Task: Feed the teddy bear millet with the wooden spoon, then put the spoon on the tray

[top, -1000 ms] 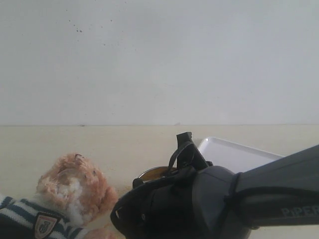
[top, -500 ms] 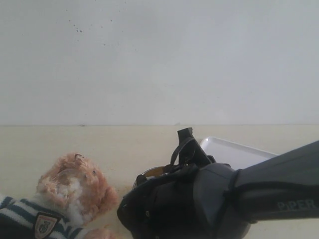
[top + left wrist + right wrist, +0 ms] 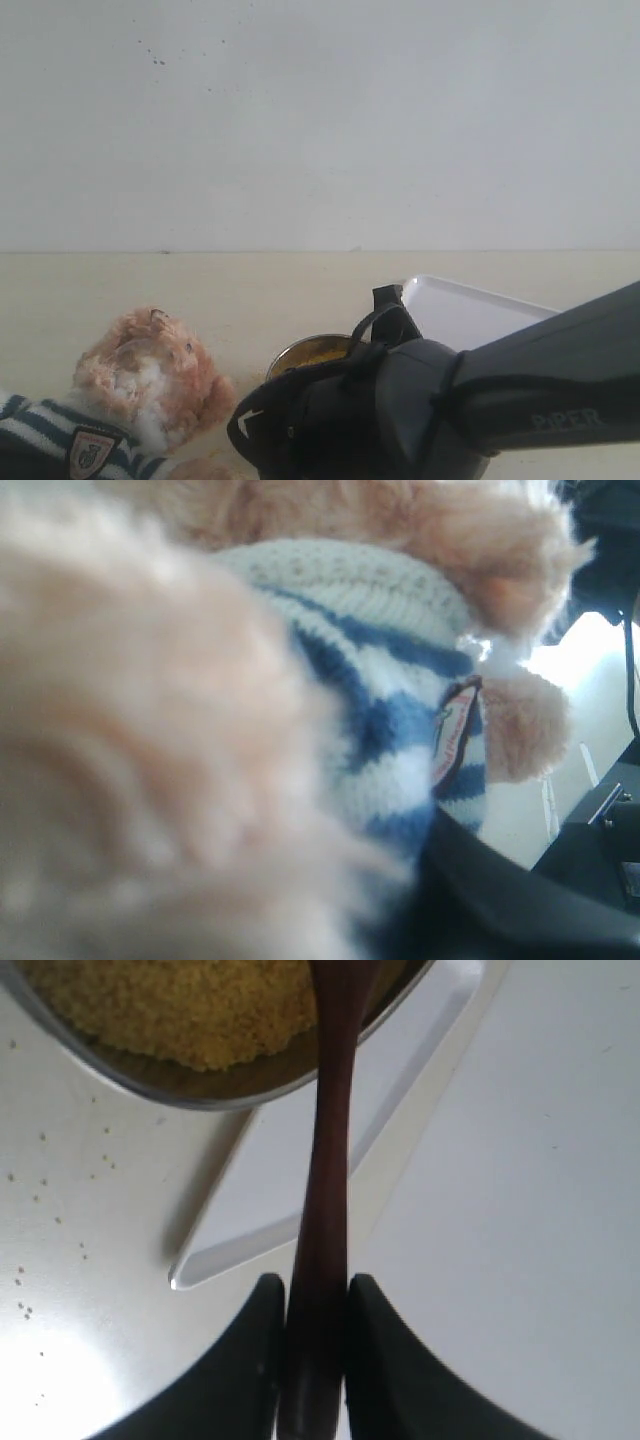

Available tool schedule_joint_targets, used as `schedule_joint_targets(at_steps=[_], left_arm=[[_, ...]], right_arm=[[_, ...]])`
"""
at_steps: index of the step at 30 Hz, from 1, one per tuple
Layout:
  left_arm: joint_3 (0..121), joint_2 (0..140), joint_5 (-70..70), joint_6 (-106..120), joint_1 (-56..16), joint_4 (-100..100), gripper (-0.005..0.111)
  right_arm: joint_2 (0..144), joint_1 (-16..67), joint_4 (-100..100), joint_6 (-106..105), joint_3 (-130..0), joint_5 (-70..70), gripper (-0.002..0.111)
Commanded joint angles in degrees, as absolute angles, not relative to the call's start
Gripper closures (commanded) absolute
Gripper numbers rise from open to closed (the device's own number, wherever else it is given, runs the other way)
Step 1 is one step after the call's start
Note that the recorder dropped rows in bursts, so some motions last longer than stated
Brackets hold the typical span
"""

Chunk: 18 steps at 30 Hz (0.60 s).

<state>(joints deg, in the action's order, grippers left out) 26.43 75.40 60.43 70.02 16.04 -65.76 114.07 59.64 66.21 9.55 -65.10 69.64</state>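
1. White wall [image 3: 320, 120], marked by a few dark specks, is seen behind a pale cream table [image 3: 200, 290].
2. Much of the exterior view's lower right is taken up by the dark right arm [image 3: 500, 400], which is stretched toward the middle.
3. A flat white tray [image 3: 470, 305] with a low rim is laid on the table behind that arm.
4. A fluffy tan-orange bear [image 3: 150, 375] with a white muzzle, a navy-and-white striped shirt and a shield badge is found at the lower left, near the bowl but apart from it.
5. A round metal bowl [image 3: 300, 352] is set between bear and tray, just beside the tray's corner; fine yellow millet [image 3: 180, 1010] is heaped in it, and stray grains [image 3: 40, 1190] are scattered on the table nearby.
6. A dark reddish-brown spoon [image 3: 325, 1210] is held out across the tray's rim, its far end reaching the bowl; its head is cut off by the frame.
7. The spoon's thin handle is pinched between the narrowly parted jaws of the right gripper [image 3: 315, 1285].
8. Of the left gripper [image 3: 500, 910] only a dark edge is made out under the bear's shirt; how its jaws stand cannot be told.
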Motion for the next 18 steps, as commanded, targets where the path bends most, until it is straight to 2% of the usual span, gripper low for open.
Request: schedule_joint_targets(at_steps=[1,18], left_arm=[[26.36,74.75,61.32,70.35,16.24,-66.58,0.103],[26.36,74.75,61.32,70.35,16.24,-66.58,0.103]], right_arm=[[113.64,59.45,64.34,9.47,-65.32,69.96,0.108],[109.81,59.33,49.00,8.32,-68.10,69.96,0.108]])
